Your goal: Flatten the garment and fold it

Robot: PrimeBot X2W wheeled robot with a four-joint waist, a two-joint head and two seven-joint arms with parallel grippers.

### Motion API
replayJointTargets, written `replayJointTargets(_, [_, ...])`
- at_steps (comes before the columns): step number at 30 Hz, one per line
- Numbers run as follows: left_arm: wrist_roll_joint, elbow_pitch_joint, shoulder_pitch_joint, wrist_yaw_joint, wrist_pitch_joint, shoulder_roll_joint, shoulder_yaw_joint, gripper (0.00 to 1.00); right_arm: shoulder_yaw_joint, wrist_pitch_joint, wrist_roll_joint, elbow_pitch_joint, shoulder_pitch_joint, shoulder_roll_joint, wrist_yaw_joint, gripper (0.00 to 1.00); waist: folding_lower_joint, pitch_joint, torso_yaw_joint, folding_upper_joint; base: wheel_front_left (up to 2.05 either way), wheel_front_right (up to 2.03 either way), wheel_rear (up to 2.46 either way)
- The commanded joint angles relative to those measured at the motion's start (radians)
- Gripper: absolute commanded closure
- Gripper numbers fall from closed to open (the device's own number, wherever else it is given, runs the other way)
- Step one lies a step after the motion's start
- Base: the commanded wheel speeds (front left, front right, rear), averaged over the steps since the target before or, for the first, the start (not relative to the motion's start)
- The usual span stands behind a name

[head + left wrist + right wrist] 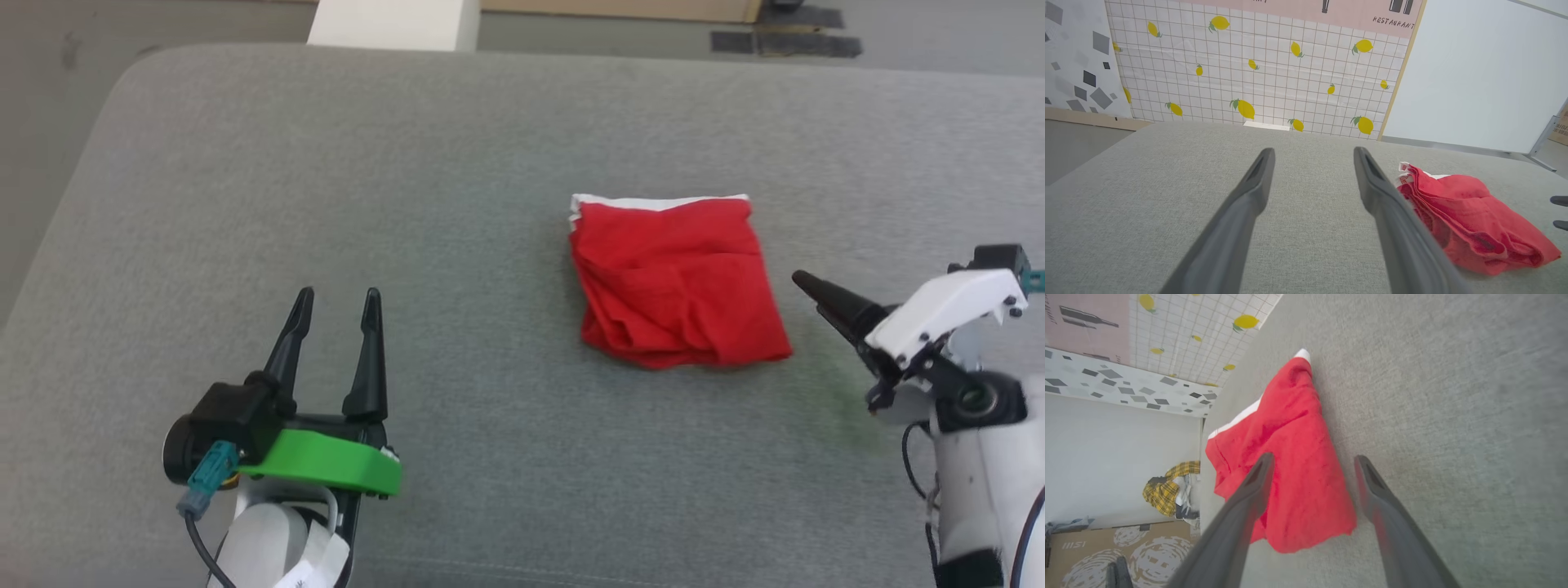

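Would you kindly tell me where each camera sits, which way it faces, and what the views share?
Head view: on the head, looking down at the red shorts on the grey cushion; left jaws lower left, right jaws at right.
Left wrist view: on the left wrist, looking along its open jaws across the cushion toward the lemon wall.
Right wrist view: on the right wrist, rolled sideways, looking along its open jaws at the shorts.
Shared: all show the shorts; both wrist views show the lemon wall.
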Motion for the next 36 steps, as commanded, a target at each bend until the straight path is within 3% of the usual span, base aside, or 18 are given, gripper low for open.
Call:
replayJointTargets(1, [-0.007, -0.005, -0.019, 0.005, -0.005, -0.002, -0.005, 0.00, -0.022, 0.032, -0.008, 0.034, -0.041, -0.002, -0.001, 0.00, 0.0000, 0.062, 0.069, 0.0000, 0.00, 0.00, 0.00])
replayJointTargets(12, [-0.021, -0.013, -0.028, 0.020, -0.005, -0.002, -0.020, 0.00, -0.109, 0.151, -0.102, 0.185, -0.166, 0.014, -0.001, 0.00, 0.0000, 0.086, 0.133, 0.0000, 0.00, 0.00, 0.00])
replayJointTargets(13, [-0.021, -0.013, -0.028, 0.020, -0.005, -0.002, -0.019, 0.00, -0.105, 0.160, -0.107, 0.187, -0.171, 0.018, -0.001, 0.13, 0.0000, 0.085, 0.133, 0.0000, 0.00, 0.00, 0.00])
replayJointTargets(14, [-0.020, -0.012, -0.027, 0.020, -0.005, -0.002, -0.018, 0.00, -0.100, 0.167, -0.110, 0.186, -0.175, 0.020, -0.001, 0.46, 0.0000, 0.084, 0.132, 0.0000, 0.00, 0.00, 0.00])
replayJointTargets(16, [-0.020, -0.012, -0.025, 0.022, -0.005, -0.002, -0.016, 0.00, -0.085, 0.171, -0.122, 0.176, -0.179, 0.025, -0.001, 0.77, 0.0000, 0.082, 0.129, 0.0000, 0.00, 0.00, 0.00])
replayJointTargets(17, [-0.021, -0.012, -0.026, 0.023, -0.005, -0.002, -0.017, 0.00, -0.075, 0.167, -0.133, 0.169, -0.178, 0.027, -0.001, 1.00, 0.0000, 0.081, 0.126, 0.0000, 0.00, 0.00, 0.00])
replayJointTargets(24, [-0.013, -0.015, -0.024, 0.021, -0.005, -0.002, -0.011, 0.00, 0.039, 0.124, -0.243, 0.083, -0.171, 0.008, -0.001, 1.00, 0.0000, 0.068, 0.073, 0.0000, 0.00, 0.00, 0.00])
replayJointTargets(30, [0.009, -0.022, -0.016, 0.012, -0.005, -0.002, 0.017, 0.00, 0.258, 0.022, -0.484, 0.005, -0.150, -0.115, -0.001, 1.00, 0.0000, 0.064, -0.041, 0.0000, 0.00, 0.00, 0.00])
replayJointTargets(36, [0.046, -0.028, -0.043, -0.008, -0.005, -0.001, 0.007, 0.00, 0.365, -0.049, -0.644, 0.003, -0.189, -0.210, -0.001, 1.00, 0.0000, 0.100, -0.163, 0.0000, 0.00, 0.00, 0.00])
